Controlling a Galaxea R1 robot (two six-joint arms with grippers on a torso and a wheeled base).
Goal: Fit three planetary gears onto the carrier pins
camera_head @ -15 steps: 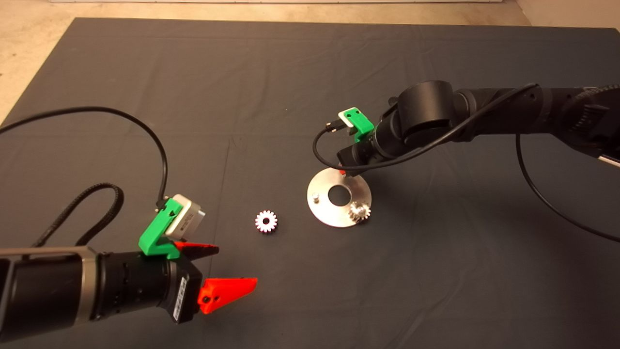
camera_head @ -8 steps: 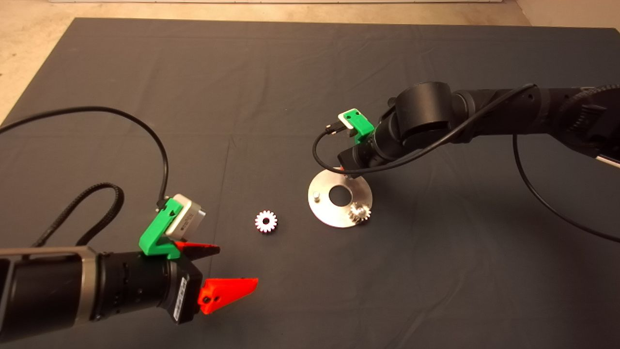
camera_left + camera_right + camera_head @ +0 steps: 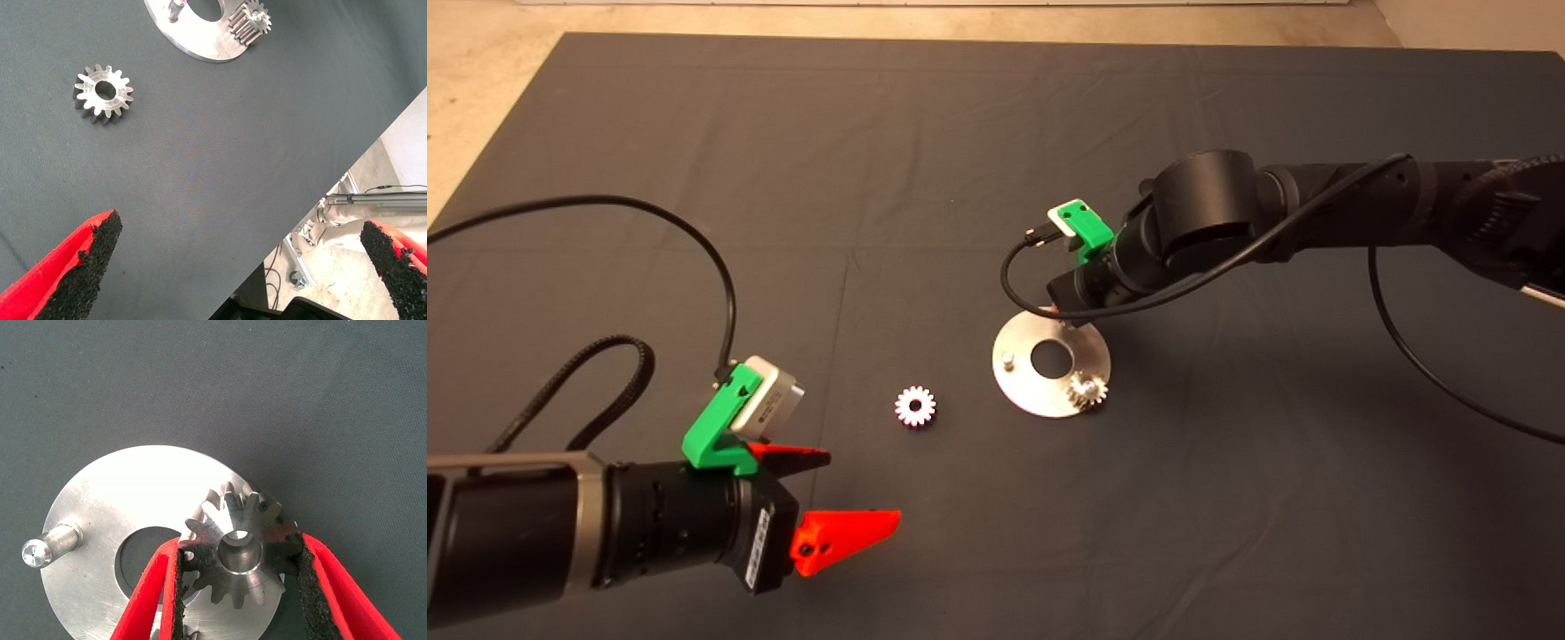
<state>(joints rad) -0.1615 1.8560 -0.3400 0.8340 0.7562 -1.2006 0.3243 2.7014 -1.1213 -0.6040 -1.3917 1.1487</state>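
Observation:
The aluminium disc (image 3: 1024, 384) lies mid-mat. One steel gear (image 3: 1087, 388) sits on its near-right pin, and a bare pin (image 3: 1007, 359) stands at its left. My right gripper (image 3: 239, 550) is shut on a dark steel gear (image 3: 220, 537) and holds it over the disc's (image 3: 87, 587) far rim, apart from the bare pin (image 3: 50, 545). The third pin is hidden. The silvery-white gear (image 3: 915, 406) lies flat on the mat left of the disc. My left gripper (image 3: 845, 493) is open and empty, near-left of that gear (image 3: 103, 92).
The left arm's black cable (image 3: 649, 213) loops over the mat's left part. The right arm (image 3: 1316, 213) reaches in over the mat's right half. The mat's near edge and the floor past it (image 3: 373, 220) show in the left wrist view.
The right gripper with its gear shifted very slightly at the disc's far rim, and the disc nudged a little. The left arm and the white gear have not moved.

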